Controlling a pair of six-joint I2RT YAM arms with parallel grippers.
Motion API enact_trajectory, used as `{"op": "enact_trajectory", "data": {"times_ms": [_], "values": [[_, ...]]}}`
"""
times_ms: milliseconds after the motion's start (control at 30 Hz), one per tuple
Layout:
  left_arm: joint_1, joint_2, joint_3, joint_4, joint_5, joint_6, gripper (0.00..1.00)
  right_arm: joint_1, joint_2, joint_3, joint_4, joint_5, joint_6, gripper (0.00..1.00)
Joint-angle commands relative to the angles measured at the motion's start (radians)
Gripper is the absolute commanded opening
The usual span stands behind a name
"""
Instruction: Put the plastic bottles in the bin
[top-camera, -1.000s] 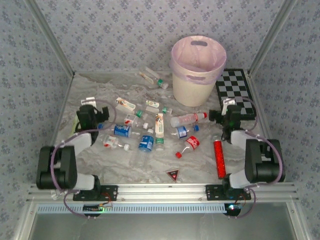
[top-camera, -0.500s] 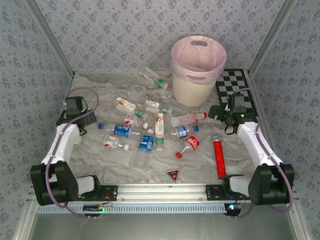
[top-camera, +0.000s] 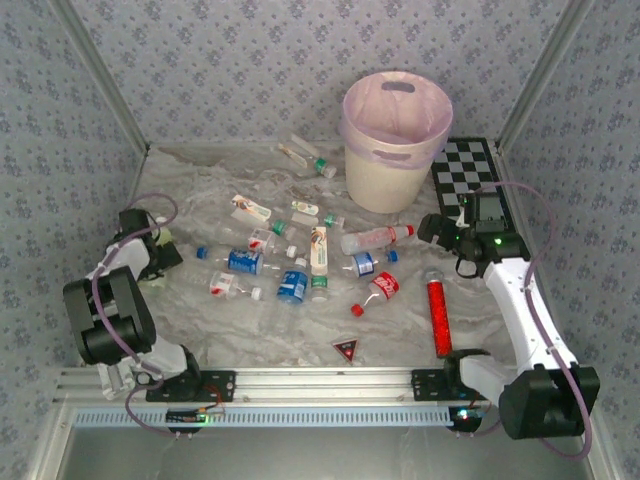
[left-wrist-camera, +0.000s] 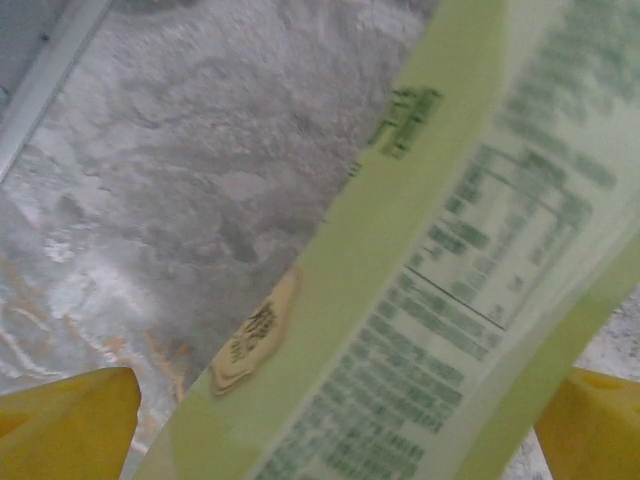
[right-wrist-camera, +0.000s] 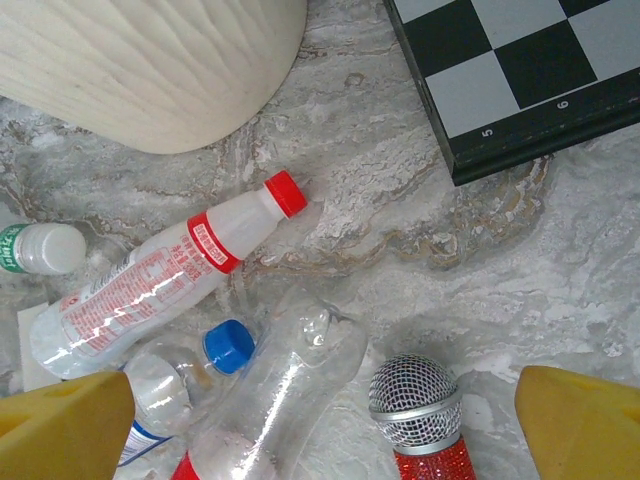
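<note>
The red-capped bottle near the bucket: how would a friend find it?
Find the big round cream-white bin with the pink bag at the back of the table. Just in front of it a long clear plastic bottle lies on its side. Its red cap, red neck band and red writing set it apart from the smaller blue-capped bottle next to it.
</note>
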Motion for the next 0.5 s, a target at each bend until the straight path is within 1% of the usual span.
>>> {"op": "enact_trajectory", "data": {"times_ms": [0, 100, 167, 233, 367, 467], "values": [[0.012, 0.033, 0.043, 0.032, 0.040, 0.013, 0.96, 0.007, -0.031, 0.028, -0.035, -0.017, 0.026, 1.00], [0.012, 0.047, 0.061, 0.026, 0.060, 0.013, 0.86, 0.009, -0.063, 0.033, -0.040, -0.016, 0.027, 1.00], [0.012, 0.030, 0.066, 0.025, 0.065, 0.008, 0.77, 0.010, -0.087, 0.037, -0.041, -0.002, 0.026, 1.00], [0.012, 0.007, 0.075, 0.014, 0.058, 0.006, 0.71, 0.009, -0.105, 0.040, -0.036, -0.004, 0.021, 1.00], [0.012, -0.077, 0.109, -0.032, 0.055, 0.001, 0.60, 0.012, -0.142, 0.042, 0.020, -0.110, -0.001, 1.00], [0.008, -0.177, 0.138, -0.076, 0.071, -0.015, 0.54, 0.021, -0.179, 0.042, 0.099, -0.213, 0.007, 1.00]]}}
